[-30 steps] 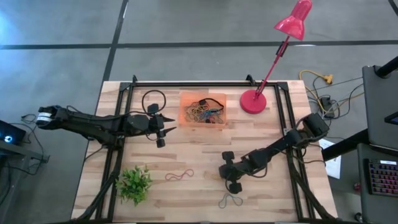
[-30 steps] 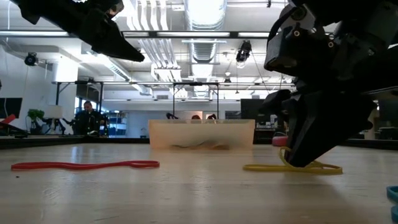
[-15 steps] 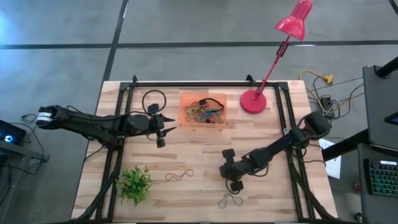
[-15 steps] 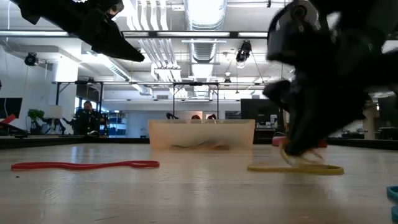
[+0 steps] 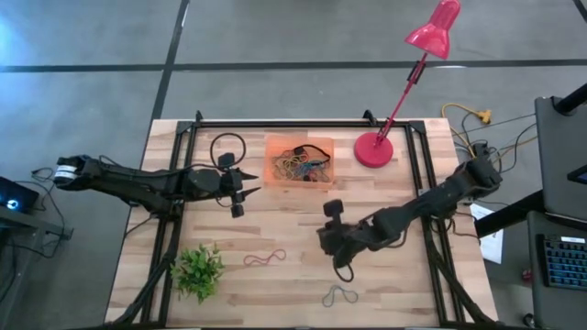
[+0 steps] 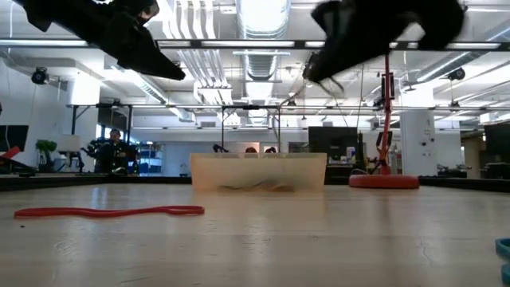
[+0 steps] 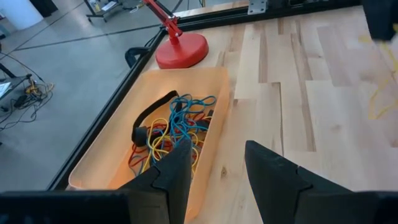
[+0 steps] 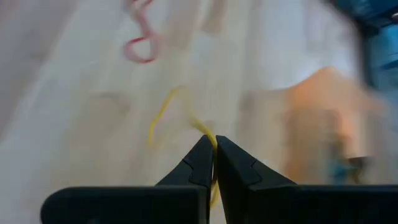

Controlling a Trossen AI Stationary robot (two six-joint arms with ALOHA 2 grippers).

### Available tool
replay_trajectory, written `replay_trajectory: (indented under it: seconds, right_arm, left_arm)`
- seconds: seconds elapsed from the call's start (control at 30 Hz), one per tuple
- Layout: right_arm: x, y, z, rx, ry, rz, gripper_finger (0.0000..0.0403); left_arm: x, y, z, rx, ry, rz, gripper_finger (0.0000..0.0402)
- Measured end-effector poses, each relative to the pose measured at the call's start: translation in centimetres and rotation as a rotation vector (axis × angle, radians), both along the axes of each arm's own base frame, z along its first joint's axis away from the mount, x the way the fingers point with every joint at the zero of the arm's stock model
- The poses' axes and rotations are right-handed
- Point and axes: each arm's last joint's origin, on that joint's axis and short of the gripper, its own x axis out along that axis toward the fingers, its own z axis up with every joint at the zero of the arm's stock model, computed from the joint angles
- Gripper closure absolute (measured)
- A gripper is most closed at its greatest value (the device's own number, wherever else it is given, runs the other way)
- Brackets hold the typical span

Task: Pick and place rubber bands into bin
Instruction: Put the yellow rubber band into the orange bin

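Observation:
The bin stands at the table's far middle with several coloured rubber bands tangled in it. My right gripper hangs above the table's middle, nearer than the bin, shut on a yellow rubber band. A red rubber band and a greyish rubber band lie flat on the wood nearer the front edge. My left gripper waits open in the air just left of the bin, nothing between its fingers. My right gripper pinches a short stretch of the yellow band between its two fingertips. The fingers slant down. The rest of the band trails slack from the tips, and in the low view none of it lies on the table.
A red lamp base stands right of the bin, its arm leaning toward the far right. A small green plant sits at the front left. A black frame runs along the far edge and down both sides.
My right gripper has risen from the tabletop, tipped less steeply and rolled, drifting a little toward the bin. The yellow band, which lay on the wood under it, has been lifted clear and now trails from the fingertips.

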Motion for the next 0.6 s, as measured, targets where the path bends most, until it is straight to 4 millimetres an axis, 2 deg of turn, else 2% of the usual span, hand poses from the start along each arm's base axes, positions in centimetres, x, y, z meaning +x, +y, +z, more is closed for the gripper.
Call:
replay_trajectory:
  seconds: [0.13,0.3,0.43,0.6]
  right_arm:
    - [1.0,-0.9,2.9,-0.126,-0.063,-0.029,0.0395]
    - [2.3,-3.4,4.6,-0.227,-0.08,-0.077,0.0395]
    - [3.2,-6.2,5.2,-0.239,-0.082,-0.153,0.0394]
    - [3.7,-10.5,4.9,-0.238,-0.064,-0.281,0.0394]
  left_arm:
    - [0.1,0.0,-0.1,0.001,0.008,-0.001,0.0267]
    - [0.2,0.0,-0.2,0.003,0.013,-0.002,0.0267]
    - [0.2,0.0,-0.2,0.006,0.014,-0.003,0.0267]
    - [0.2,0.0,-0.2,0.007,0.015,-0.004,0.0267]
